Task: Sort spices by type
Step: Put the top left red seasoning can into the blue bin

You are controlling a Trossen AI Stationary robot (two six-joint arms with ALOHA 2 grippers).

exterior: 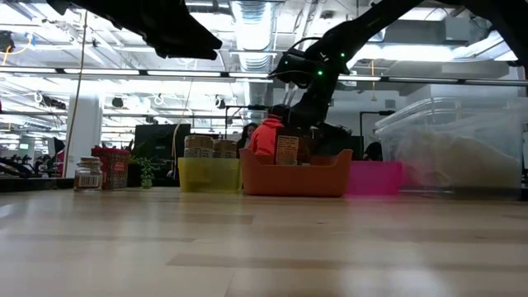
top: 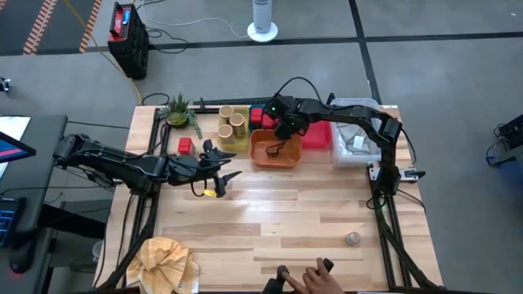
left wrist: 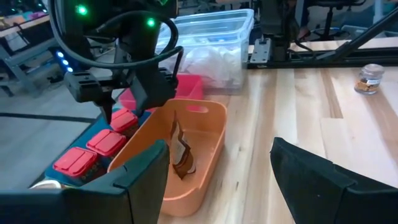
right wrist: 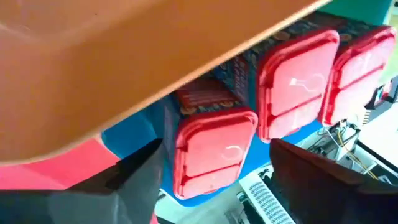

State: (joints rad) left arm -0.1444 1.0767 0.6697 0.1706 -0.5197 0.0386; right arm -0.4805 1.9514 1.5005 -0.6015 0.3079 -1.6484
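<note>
Spices sit mostly along the far edge of the table [top: 286,220]. Furthest left, by the small green plant [top: 178,110], a red tin [top: 185,146] stands alone on the wood; the low view also shows a clear shaker [exterior: 87,175] just beside it. The left gripper [top: 222,181] hovers over bare wood a little nearer than that tin, its fingers [left wrist: 320,177] spread wide with nothing between them.

Next along is the yellow tray [top: 234,139], holding 3 tan wooden-looking jars [top: 233,122] standing upright. Just beside it is the orange tray [top: 275,151], with a dark brown irregular piece [left wrist: 181,155] standing near its middle. Behind the orange tray a blue tray [left wrist: 65,174] holds red-lidded tins [left wrist: 107,142] in a row. The right gripper [top: 286,122] is down at the far rim of the orange tray, over those tins; its fingers [right wrist: 323,180] stand apart on either side of 1 red tin [right wrist: 211,152], and I cannot tell whether they touch it.

Further right come a pink tray [top: 319,135] and a clear plastic bin [top: 353,135]. Well apart from everything, near the front right of the table, a lone silver-topped shaker [top: 352,238] stands. A person's hand [top: 319,280] shows at the near edge, and a crumpled tan cloth [top: 167,260] lies at the front left corner.
</note>
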